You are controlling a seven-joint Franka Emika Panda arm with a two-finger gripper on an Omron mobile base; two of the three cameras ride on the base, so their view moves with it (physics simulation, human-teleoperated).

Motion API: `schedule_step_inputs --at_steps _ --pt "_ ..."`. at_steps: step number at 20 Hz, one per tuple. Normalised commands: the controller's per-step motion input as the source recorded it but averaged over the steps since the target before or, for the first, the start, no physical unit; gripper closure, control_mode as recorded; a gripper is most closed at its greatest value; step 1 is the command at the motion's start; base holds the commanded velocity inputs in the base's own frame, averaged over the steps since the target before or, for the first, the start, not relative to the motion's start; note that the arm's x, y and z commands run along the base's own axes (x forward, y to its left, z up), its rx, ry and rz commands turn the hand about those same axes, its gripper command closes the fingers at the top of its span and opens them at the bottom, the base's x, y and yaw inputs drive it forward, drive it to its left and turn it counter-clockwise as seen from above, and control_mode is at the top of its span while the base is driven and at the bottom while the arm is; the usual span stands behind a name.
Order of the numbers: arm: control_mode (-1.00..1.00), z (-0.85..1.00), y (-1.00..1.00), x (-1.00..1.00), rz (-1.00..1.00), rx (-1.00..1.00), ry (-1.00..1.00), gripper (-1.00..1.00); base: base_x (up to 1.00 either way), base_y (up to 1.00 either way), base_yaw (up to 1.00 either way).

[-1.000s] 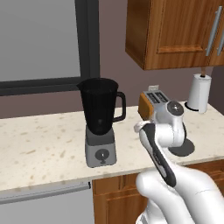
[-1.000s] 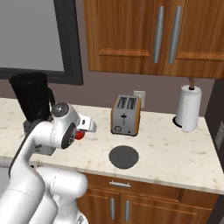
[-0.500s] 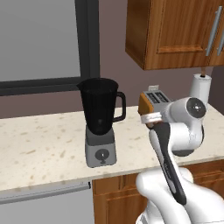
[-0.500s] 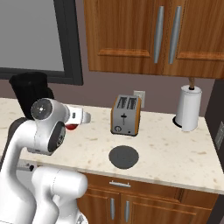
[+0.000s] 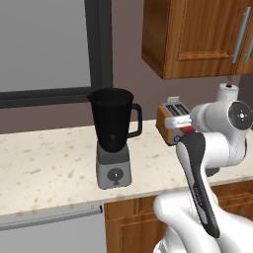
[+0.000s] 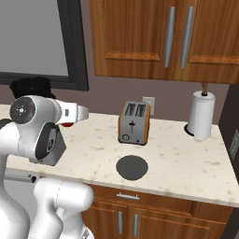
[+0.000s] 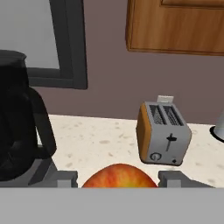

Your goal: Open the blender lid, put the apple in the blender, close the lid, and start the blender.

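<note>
My gripper [image 7: 119, 179] is shut on the red and yellow apple [image 7: 119, 176], held in the air above the counter, right of the blender. A bit of the red apple [image 6: 68, 124] peeks from under the hand, and the gripper [image 5: 186, 129] hangs in front of the toaster. The blender [image 5: 114, 133], a dark jar on a grey base with a round dial, stands on the counter with its top uncovered. Its handle and jar [image 7: 19, 127] sit at the left of the hand view. The blender lid [image 6: 132, 167], a flat black disc, lies on the counter in front of the toaster.
An orange-sided toaster [image 6: 134, 122] stands at the back of the speckled counter [image 6: 186, 163], and a paper towel roll [image 6: 201, 115] is at the far right. Wooden cabinets [image 6: 158, 37] hang overhead. A dark-framed window [image 5: 49, 49] is behind the blender.
The hand has risen from near the counter with the apple held in it. The arm's elbow has swung up and outward. The blender and the lid have not moved.
</note>
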Motion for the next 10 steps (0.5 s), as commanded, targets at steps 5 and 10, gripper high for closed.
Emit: schedule_step_inputs --at_steps 5,10 --pt "-1.0 0.51 0.36 -0.11 0.0 -0.01 -0.06 1.0 0.0 0.0 0.0" --pt "-1.0 0.44 0.42 0.0 0.0 -0.01 -0.05 1.0 0.0 0.0 0.0"
